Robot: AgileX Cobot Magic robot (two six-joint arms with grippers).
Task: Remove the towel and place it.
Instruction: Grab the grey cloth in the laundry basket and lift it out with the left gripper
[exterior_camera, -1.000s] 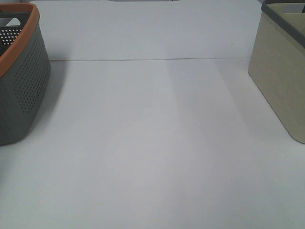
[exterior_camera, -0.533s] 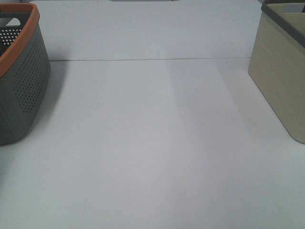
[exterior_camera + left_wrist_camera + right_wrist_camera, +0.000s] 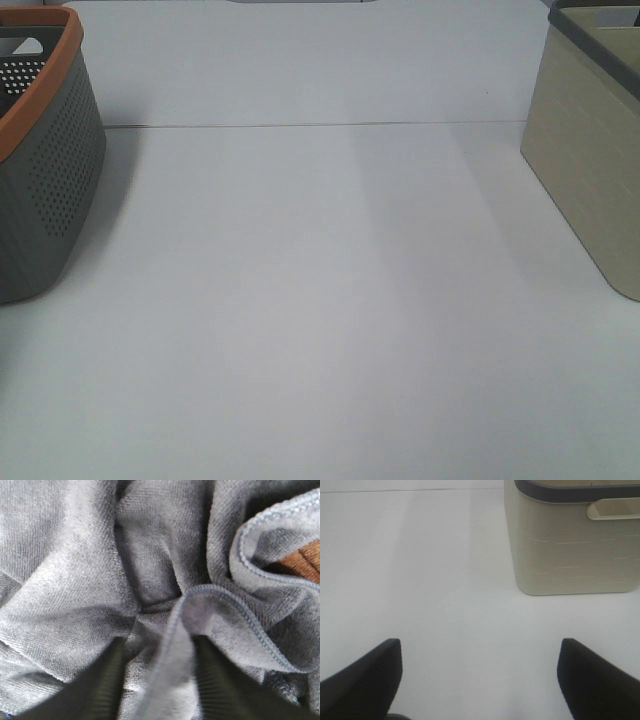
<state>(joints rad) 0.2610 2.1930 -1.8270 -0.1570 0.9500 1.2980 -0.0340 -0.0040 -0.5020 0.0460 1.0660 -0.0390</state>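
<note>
The towel (image 3: 100,580) fills the left wrist view as grey, crumpled cloth with a stitched hem. My left gripper (image 3: 162,685) has its two dark fingers pressed against either side of a raised fold of the towel. An orange-brown patch (image 3: 305,562) shows behind the cloth at one edge. The towel and both grippers are out of the exterior high view. My right gripper (image 3: 480,680) is open and empty above the bare white table (image 3: 420,580).
A grey perforated basket with an orange rim (image 3: 40,150) stands at the left edge of the table. A beige bin with a dark grey rim (image 3: 590,140) stands at the right edge and also shows in the right wrist view (image 3: 570,540). The white table (image 3: 320,300) lies between them.
</note>
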